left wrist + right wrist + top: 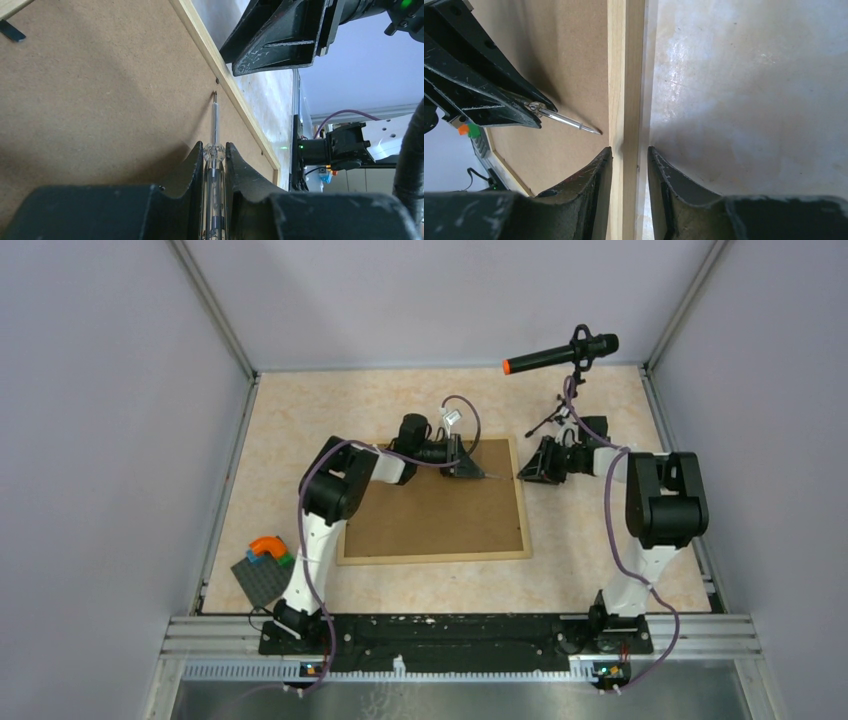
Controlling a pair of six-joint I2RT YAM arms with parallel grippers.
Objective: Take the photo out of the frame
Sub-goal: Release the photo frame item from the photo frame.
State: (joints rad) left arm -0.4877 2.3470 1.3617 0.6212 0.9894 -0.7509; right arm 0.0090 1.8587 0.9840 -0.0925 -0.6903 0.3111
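Beige counter (300,420) | left hand (215,147) clamps screwdriver (214,120), tip toward 3 o'clock rail of frame (435,556) | right hand (629,150) straddles that rail, grip unclear

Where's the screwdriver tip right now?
In the left wrist view, the screwdriver, clamped in the left gripper, points its tip at the brown backing inside the right rail of the frame, beside the right gripper.

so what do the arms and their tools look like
The left arm and right arm have white lower links and chunky black joints, with a purple cable looping along each. The left tool and right tool are black, with two tapered fingers scuffed with pale scratches.
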